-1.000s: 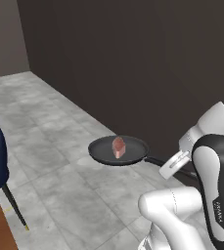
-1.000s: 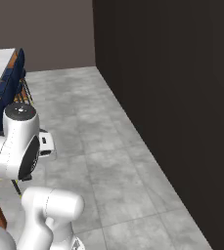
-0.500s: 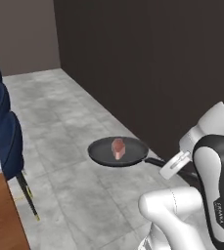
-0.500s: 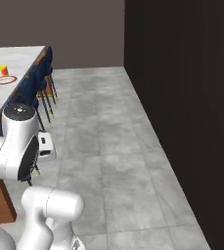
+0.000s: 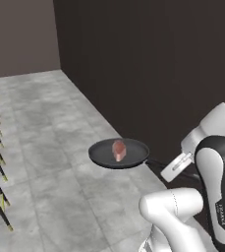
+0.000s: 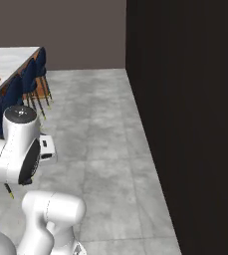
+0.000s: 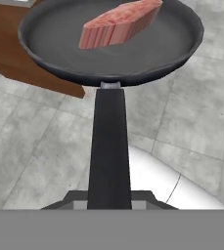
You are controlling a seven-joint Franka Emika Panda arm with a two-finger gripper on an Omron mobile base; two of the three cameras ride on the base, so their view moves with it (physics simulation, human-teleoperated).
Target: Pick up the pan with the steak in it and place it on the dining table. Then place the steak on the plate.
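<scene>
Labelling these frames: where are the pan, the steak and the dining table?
pan (image 5: 102,153): left base view, bare pan floor.
steak (image 7: 118,24): hand view, cut side.
dining table (image 6: 8,59): right base view, marble top.

A matt black pan (image 7: 108,44), smooth as dark cast metal with a faint sheen along its rim, carries a steak (image 7: 119,24) of moist, fibrous pink meat. Below lies a floor (image 5: 55,147) of mottled grey stone tiles, beside a flat, dull charcoal wall (image 5: 148,64). Brown wood panel (image 7: 20,63) looks smooth.
</scene>
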